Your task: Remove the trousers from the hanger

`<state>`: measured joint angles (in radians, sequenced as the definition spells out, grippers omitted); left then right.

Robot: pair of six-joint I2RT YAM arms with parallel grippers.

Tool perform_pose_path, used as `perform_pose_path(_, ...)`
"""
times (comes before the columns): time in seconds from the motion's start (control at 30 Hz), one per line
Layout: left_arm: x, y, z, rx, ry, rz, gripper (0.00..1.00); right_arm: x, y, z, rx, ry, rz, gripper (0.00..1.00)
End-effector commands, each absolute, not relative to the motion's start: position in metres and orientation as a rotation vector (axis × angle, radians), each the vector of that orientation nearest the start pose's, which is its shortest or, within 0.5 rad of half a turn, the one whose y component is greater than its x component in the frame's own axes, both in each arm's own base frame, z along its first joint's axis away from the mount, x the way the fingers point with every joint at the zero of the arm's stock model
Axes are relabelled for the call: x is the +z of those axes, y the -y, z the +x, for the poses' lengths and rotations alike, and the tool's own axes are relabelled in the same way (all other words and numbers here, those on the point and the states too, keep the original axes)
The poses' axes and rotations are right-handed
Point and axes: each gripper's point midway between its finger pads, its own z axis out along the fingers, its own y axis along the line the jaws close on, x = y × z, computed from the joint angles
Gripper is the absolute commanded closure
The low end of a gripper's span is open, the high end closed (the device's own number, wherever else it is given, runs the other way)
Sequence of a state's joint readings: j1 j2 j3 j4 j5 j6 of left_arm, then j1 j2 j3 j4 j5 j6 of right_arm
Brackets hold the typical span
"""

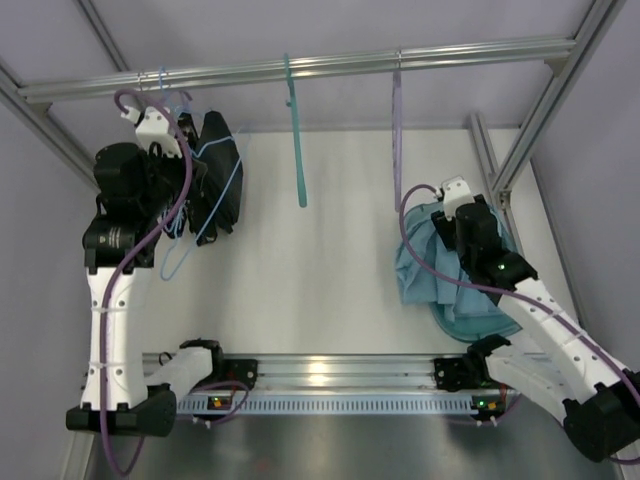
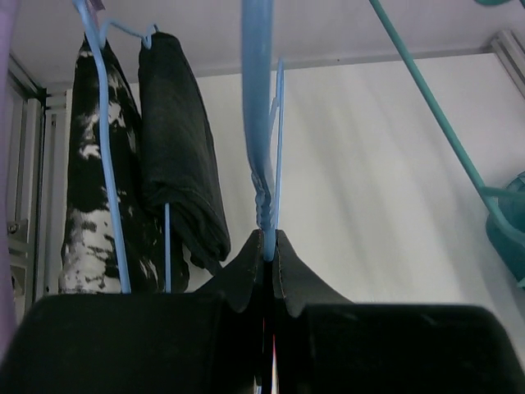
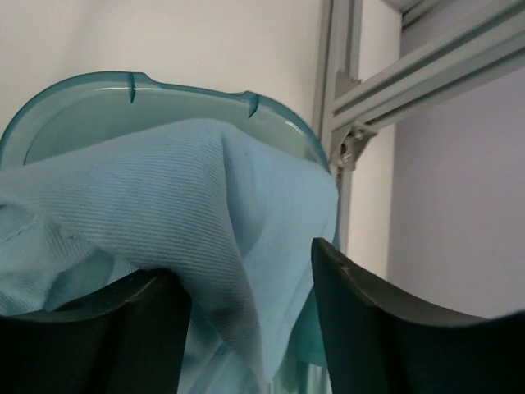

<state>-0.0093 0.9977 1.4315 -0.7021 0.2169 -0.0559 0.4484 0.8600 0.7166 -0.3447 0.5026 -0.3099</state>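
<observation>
White tabletop (image 1: 320,260) stood inside an aluminium frame, with the arm bases along its near edge.

- Item 1: the trousers (image 1: 420,265), pale blue and bunched, lay over a teal tub (image 1: 465,325) by the right edge, their length running roughly near to far. They were on no hanger.
- Item 2: the right gripper (image 3: 246,263) had its jaws spread. Cloth draped loosely between them, unpinched.
- Item 3: the left gripper (image 2: 268,246) had its jaws pressed together on the wire of the hanger (image 2: 257,98), which was bare, toward the far left corner.
- Item 4: a black garment (image 2: 176,131) and a patterned garment (image 2: 90,238) hung from the far rail (image 1: 350,62).

Relation: the trousers sat directly at the right gripper, well apart from the hanger, so the right arm was nearer. Removal was judged complete.
</observation>
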Motion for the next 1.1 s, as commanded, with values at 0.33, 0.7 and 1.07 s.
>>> perform_pose_path(0.33, 0.464, 0.051, 0.367, -0.219, -1.680, 0.102, 1.00, 0.249, -0.016, 0.286, -0.290, -1.902, -0.260, 0.01)
perform_pose_path(0.7, 0.458, 0.088, 0.416, -0.148, -1.708, 0.093, 1.00, 0.283, -0.015, 0.256, -0.201, -1.859, -0.221, 0.00)
perform_pose_path(1.07, 0.408, 0.104, 0.450, -0.132, -1.825, 0.088, 1.00, 0.304, -0.013, 0.234, -0.162, -1.819, -0.209, 0.01)
